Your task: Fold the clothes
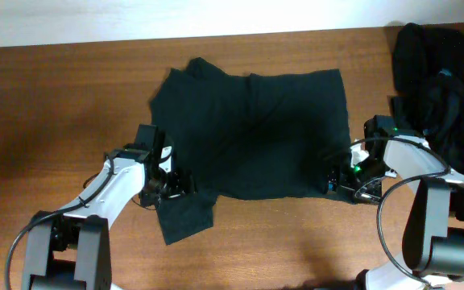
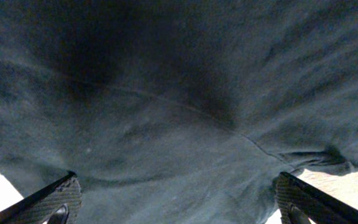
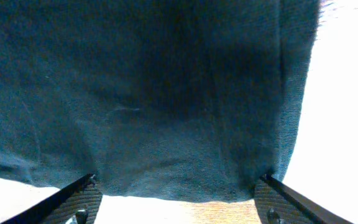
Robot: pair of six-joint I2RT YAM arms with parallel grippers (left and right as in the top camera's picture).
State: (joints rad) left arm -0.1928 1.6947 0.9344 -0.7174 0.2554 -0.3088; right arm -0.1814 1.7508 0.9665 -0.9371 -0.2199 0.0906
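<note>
The black T-shirt (image 1: 252,133) lies spread flat mid-table (image 1: 47,105), its long axis running left to right, with one sleeve (image 1: 185,219) flopped out at the near left corner. Your left gripper (image 1: 180,184) sits at the near-left hem and your right gripper (image 1: 337,176) at the near-right corner. Each arm is nearest its own end, and the cloth stretches away from both toward the far side. In both wrist views the fingers stand wide apart with the hem lying between them, nothing pinched yet. You will likely need to close on that near edge and carry it far. The other dark clothes (image 1: 441,80) are heaped at the far right, close beside your right arm.
</note>
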